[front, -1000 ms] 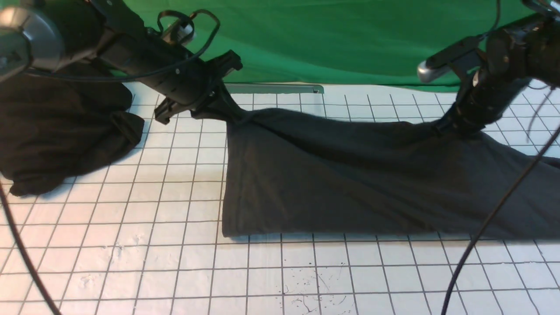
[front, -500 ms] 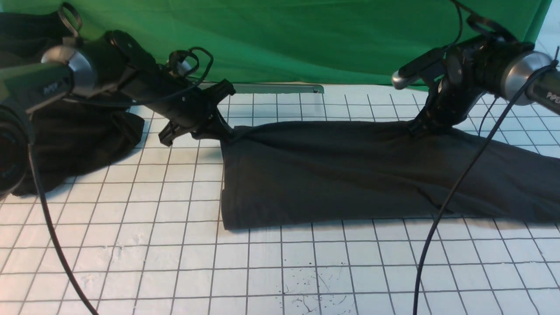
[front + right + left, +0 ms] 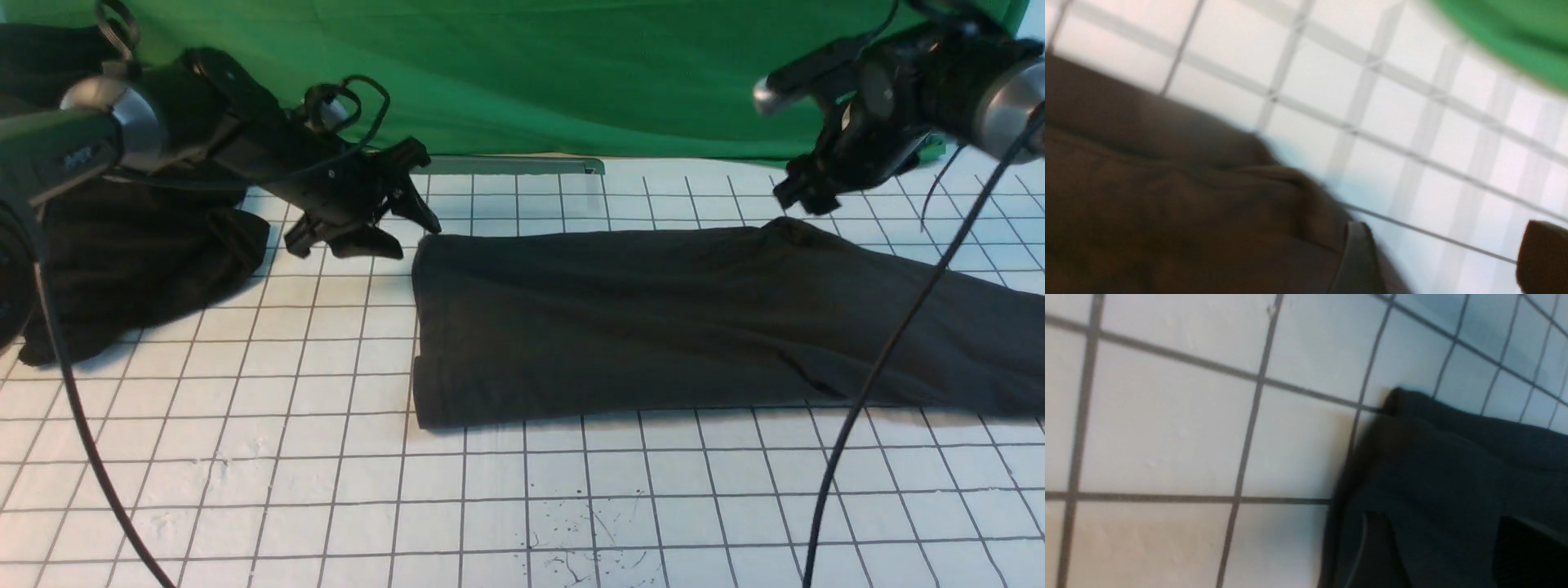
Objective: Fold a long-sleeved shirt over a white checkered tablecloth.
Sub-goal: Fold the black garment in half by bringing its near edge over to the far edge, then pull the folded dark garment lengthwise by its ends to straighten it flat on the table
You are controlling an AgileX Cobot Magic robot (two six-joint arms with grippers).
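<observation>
The long-sleeved shirt [image 3: 653,327] lies flat as a dark charcoal band folded lengthwise across the white checkered tablecloth [image 3: 326,490]; no logo shows. My left gripper [image 3: 415,238] hovers open just beyond the shirt's far left corner, holding nothing. In the left wrist view the shirt [image 3: 1453,457] lies under the spread fingers [image 3: 1376,547]. My right gripper [image 3: 793,198] is raised above the shirt's far edge on the right, open. In the right wrist view bare tablecloth [image 3: 1412,122] shows between its fingers [image 3: 1355,261], with the shirt [image 3: 1167,204] beside them.
A blacker shapeless heap of cloth [image 3: 139,269] sits at the far left under the left arm. The green backdrop [image 3: 571,73] hangs behind the table, with a metal strip [image 3: 514,166] at its foot. Black cables [image 3: 882,376] droop over the front of both sides.
Both grippers have let go of the shirt's far edge and opened. The edge dropped flat onto the tablecloth. The right gripper rose and drew back; the left shifted slightly left.
</observation>
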